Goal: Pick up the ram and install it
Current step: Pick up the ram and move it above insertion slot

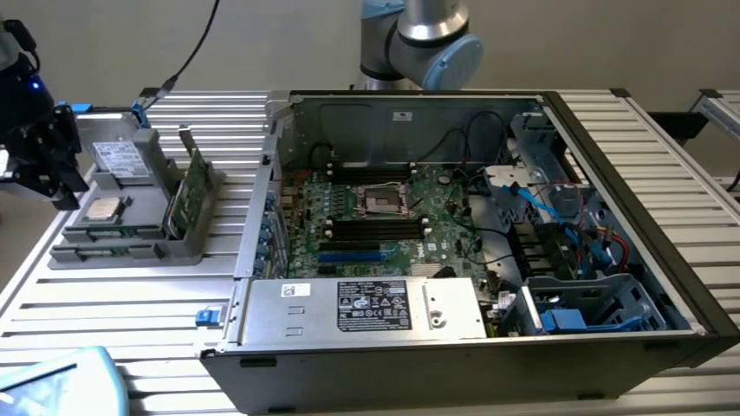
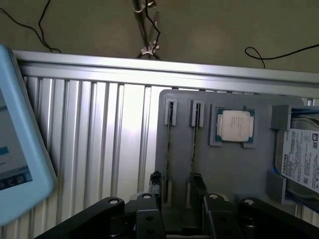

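Evidently, the thin dark-green ram stick (image 2: 169, 144) is being held on edge in the grey plastic holder (image 2: 229, 169) on the ribbed metal table (image 2: 99, 129); the black tool (image 2: 175, 178) is being held spread close by, pinching nothing; the stick is being judged light, stiff and fragile, best gripped across its flat faces.

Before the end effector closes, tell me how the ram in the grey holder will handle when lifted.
The ram stands on edge in the grey holder, thin as a line: probably light, and apt to tip once free. It looks straight, so likely stiff, though so thin a board may be fragile.
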`<state>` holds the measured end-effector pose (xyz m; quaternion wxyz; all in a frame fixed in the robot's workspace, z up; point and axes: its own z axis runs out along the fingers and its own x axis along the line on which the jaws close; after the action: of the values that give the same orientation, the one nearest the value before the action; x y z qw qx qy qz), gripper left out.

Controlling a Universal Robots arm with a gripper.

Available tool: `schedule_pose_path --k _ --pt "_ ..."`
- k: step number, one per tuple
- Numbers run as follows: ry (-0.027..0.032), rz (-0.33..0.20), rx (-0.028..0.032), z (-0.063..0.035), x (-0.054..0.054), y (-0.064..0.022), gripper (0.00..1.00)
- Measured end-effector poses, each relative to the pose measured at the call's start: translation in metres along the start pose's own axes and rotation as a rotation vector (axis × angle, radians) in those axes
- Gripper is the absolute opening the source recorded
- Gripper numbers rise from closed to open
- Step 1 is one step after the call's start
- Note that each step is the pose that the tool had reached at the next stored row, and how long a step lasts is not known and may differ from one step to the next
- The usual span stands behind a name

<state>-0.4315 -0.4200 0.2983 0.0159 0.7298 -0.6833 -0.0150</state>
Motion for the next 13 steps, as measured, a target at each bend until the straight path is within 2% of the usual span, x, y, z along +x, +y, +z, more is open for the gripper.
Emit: schedule_pose_path --k 3,9,13 --pt "-0.0003 0.0 0.0001 0.0054 0.004 -0.001 0.37" --pt "-0.0008 0.0 0.0007 0.0155 0.01 -0.0125 0.37" --pt "-0.003 -0.002 0.0007 0.0223 0.012 -0.0153 0.37"
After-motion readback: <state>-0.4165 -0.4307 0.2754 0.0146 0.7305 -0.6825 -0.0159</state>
